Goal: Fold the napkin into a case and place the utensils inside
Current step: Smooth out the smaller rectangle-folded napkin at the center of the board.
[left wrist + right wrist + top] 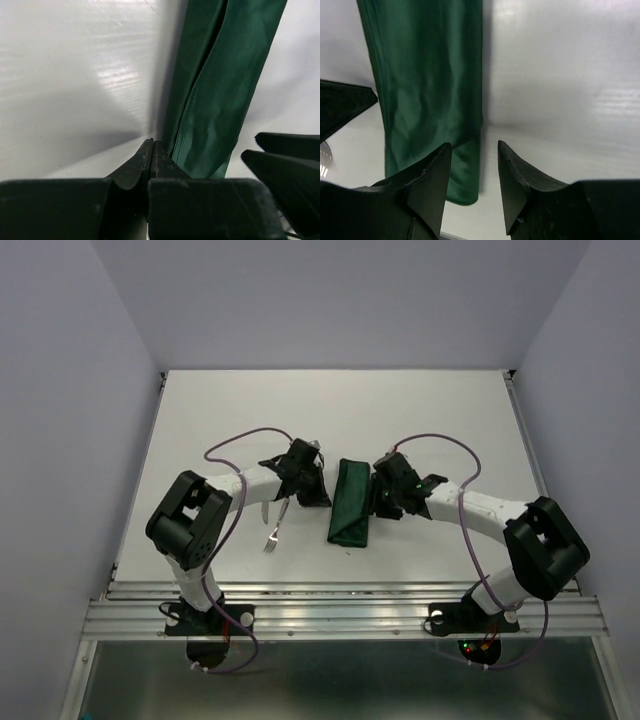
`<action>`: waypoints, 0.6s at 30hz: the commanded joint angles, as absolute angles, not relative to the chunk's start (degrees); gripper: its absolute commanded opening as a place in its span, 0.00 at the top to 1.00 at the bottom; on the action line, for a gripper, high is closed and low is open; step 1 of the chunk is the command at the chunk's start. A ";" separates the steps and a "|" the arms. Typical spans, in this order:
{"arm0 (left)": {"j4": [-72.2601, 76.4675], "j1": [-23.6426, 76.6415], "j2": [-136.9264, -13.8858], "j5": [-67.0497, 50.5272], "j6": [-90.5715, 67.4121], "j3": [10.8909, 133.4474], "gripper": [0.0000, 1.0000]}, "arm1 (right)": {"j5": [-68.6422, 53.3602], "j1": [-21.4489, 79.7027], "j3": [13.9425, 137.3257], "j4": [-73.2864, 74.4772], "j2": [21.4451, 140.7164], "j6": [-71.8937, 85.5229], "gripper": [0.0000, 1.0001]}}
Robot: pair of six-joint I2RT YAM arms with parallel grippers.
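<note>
1. Two grippers are mine, and they stand differently. My left gripper [151, 146] has its jaws pressed together with nothing visible between them, its tips low over the table [220, 420] just left of the cloth.
2. My right gripper [473, 150] has its jaws apart and empty, set at the right-hand edge of the cloth. Whether a fingertip touches the fabric I cannot tell.
3. Between the two, at the centre of the overhead view, the napkin [350, 502] lies folded into a narrow dark green strip with its long sides running up and down in the frame.
4. To the lower left of it, beside my left arm, the fork [273, 532] lies bare on the table, tines toward the bottom of the frame and apart from the cloth.
5. As for the knife, part of it shows beside the fork, under my left arm.
6. By my judgement the folding is done or nearly so, since the strip already has the shape of a case. The filling has not begun, because the fork lies outside it. What remains is to open the pocket, pick up each utensil and slide it in.
</note>
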State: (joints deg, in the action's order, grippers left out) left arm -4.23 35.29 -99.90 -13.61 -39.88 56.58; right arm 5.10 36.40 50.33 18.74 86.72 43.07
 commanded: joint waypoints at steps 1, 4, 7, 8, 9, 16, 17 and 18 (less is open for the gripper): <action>-4.75 37.96 -99.14 -14.76 -39.99 54.32 1.00 | 3.95 38.23 45.54 17.75 81.76 46.57 0.53; -4.75 39.28 -98.00 -15.38 -41.39 52.91 1.00 | 6.93 38.23 41.93 19.33 78.93 48.42 0.53; -4.83 42.00 -97.47 -15.47 -42.36 52.73 1.00 | 9.84 38.23 41.13 21.53 76.56 48.08 0.53; -4.75 43.40 -97.30 -15.56 -42.89 53.34 1.00 | 10.54 38.23 41.31 22.66 76.03 47.90 0.53; -4.83 44.20 -97.38 -15.64 -43.15 53.87 1.00 | 11.33 38.23 41.57 23.20 75.76 47.12 0.53; -6.42 49.66 -99.40 -15.03 -43.42 59.50 1.00 | 14.14 36.66 45.26 26.27 75.24 44.39 0.52; -6.59 49.75 -99.32 -15.03 -43.33 59.76 1.00 | 14.76 36.65 45.87 27.32 74.89 44.12 0.53; -6.94 49.75 -99.06 -15.03 -43.16 59.59 1.00 | 15.72 36.65 46.23 27.77 74.53 43.43 0.52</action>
State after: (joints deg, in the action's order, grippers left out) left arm -5.65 49.34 -99.63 -15.09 -43.13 57.19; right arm 11.18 37.39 42.83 25.17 76.73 45.52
